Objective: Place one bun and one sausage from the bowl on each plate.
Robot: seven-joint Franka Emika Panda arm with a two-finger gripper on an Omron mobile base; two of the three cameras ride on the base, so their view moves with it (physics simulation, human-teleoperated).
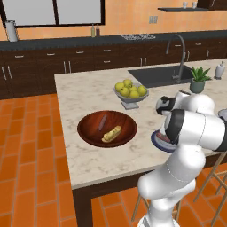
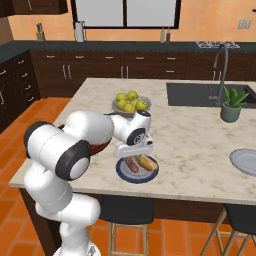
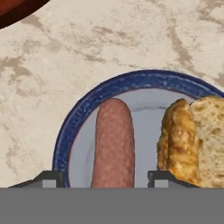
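My gripper [image 2: 135, 152] hangs just over the navy-rimmed plate [image 2: 122, 172] near the island's front edge. In the hand view its jaws stand open on either side of a sausage [image 3: 113, 140] lying on that plate [image 3: 74, 118], with a gap on each side. A bun [image 3: 192, 135] lies beside the sausage. The wooden bowl [image 1: 126, 124] to the left holds another sausage [image 1: 102, 122] and another bun [image 1: 111, 134]. A paler plate [image 2: 245, 161] sits bare at the far right of the counter.
A grey pedestal bowl of apples [image 1: 130, 91] stands behind the wooden bowl. Farther back are the sink [image 1: 155, 75] with its faucet and a potted plant [image 1: 198, 80]. Stools [image 2: 125, 210] stand under the counter's front edge.
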